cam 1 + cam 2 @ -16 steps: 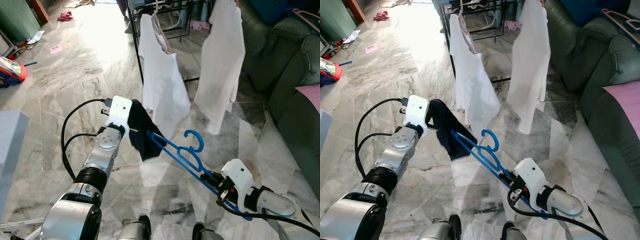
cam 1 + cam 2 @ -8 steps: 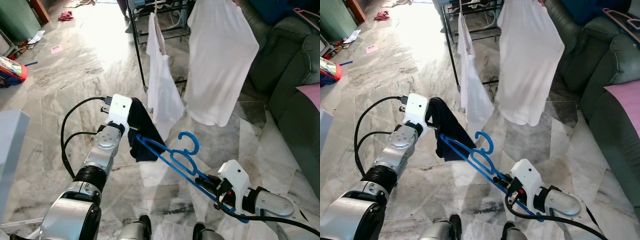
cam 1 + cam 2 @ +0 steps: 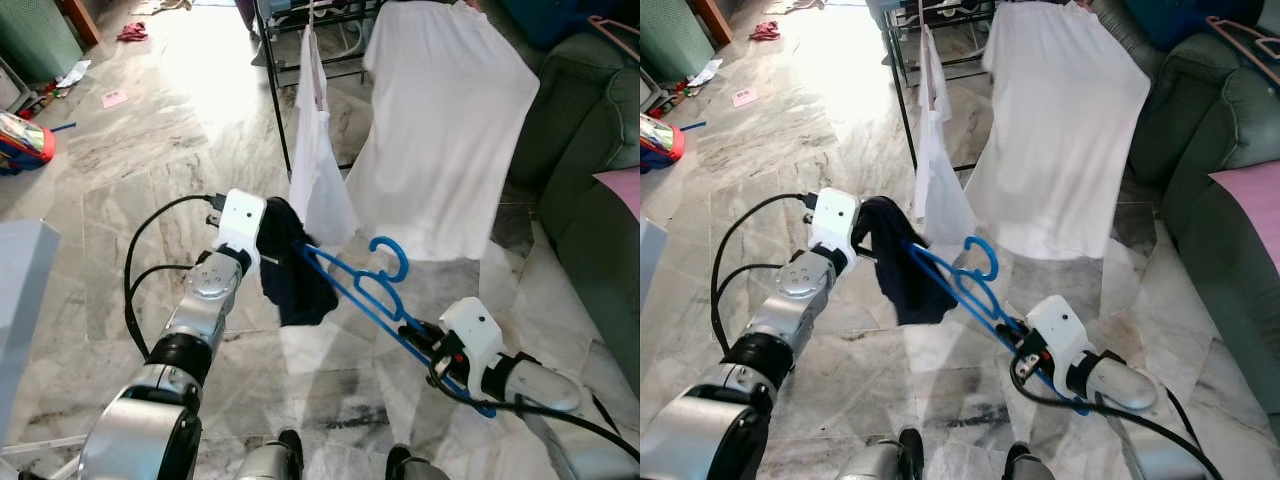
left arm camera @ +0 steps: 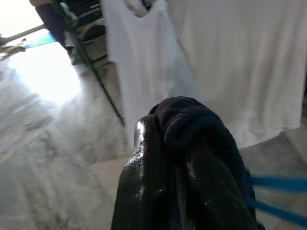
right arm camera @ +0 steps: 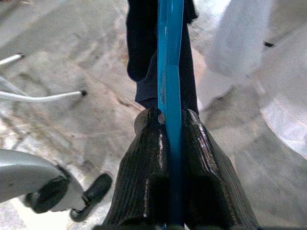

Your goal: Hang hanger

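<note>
1. Swinging round since a second ago, the large white T-shirt [image 3: 450, 140] on the drying rack [image 3: 275, 90] now faces the camera broadside, hanging at about 1 o'clock; the narrower white garment [image 3: 318, 150] beside it has turned edge-on. None of this shift is the head camera moving.

2. Meanwhile the blue hanger [image 3: 365, 290] has lifted slightly, its hook sitting nearer the T-shirt's hem than before.

3. Right pincer [image 5: 168, 158], low at about 5 o'clock, is clamped narrowly on one end of the hanger's blue bar; the wrist view shows the bar squeezed between both fingers [image 5: 144, 163].

4. Left pincer [image 4: 177, 158], at about 9 o'clock of the hanger, is closed on the dark garment [image 3: 295, 265], which bunches over its fingertips and drapes from the hanger's other end.

5. So the hanger is carried between both arms, slanting from the left pincer down to the right, well below the rack's top rail and not yet hooked.

6. Judgement: the dark garment is still being put onto the hanger. The hook must then be raised toward the rail at 12 o'clock, into a gap between the two white garments, which looks narrow.

7. Risk: the swaying T-shirt could snag the hook.
</note>
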Robot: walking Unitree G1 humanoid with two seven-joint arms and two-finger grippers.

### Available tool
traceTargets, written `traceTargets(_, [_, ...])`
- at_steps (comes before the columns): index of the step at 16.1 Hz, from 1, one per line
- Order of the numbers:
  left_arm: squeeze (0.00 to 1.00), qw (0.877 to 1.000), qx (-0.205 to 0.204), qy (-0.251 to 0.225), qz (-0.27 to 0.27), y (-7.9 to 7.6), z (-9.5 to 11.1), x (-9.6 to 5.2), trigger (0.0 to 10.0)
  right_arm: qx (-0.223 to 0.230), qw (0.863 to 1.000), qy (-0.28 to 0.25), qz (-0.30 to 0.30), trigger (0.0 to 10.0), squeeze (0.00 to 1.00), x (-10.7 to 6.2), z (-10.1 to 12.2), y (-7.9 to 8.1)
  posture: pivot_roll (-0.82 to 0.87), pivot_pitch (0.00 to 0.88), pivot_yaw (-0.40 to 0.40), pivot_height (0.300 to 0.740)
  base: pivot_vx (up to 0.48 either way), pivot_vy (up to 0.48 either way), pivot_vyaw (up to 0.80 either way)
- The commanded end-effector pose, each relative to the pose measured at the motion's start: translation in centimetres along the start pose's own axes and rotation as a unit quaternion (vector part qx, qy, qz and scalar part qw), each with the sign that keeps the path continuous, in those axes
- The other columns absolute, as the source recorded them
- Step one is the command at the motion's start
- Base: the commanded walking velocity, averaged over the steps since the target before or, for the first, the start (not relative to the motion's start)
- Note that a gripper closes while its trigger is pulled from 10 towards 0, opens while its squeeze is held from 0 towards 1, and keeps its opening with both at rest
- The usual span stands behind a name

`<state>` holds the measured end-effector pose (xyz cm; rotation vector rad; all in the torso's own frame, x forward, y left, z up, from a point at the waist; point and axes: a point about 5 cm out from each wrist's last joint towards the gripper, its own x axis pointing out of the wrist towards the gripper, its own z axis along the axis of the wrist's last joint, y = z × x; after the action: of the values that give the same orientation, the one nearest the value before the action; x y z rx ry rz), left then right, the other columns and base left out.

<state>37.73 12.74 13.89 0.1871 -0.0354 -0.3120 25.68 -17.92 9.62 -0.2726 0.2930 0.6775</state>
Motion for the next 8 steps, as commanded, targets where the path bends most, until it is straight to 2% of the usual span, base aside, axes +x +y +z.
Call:
traceTargets(1, [0.0,1.0,-0.009,-0.02,-0.011,0.1,0.5,-0.2,10.0,0.012,1.0,-0.002,-0.013,10.0,0.0,0.2,-0.4,-0.2,0.05,0.23,0.132,0.74,0.0,0.0,0.0])
traceTargets(3, [0.0,0.999,-0.011,-0.037,-0.033,-0.6,1.1,-0.2,10.0,0.027,1.0,-0.001,-0.014,10.0,0.0,1.1,-0.9,-0.3,0.06,0.229,0.13,0.74,0.0,0.0,0.0])
traceTargets(5, [0.0,0.993,-0.018,-0.073,-0.091,-2.3,2.6,-0.1,10.0,0.045,0.999,0.011,-0.006,10.0,0.0,2.3,-1.9,-0.2,0.07,0.228,0.126,0.74,0.0,0.0,0.0])
traceTargets(8, [0.0,0.985,-0.029,-0.104,-0.134,-3.6,3.8,-0.4,10.0,0.077,0.997,0.012,-0.005,10.0,0.0,3.2,-2.4,-0.4,0.07,0.226,0.121,0.74,0.0,0.0,0.0])
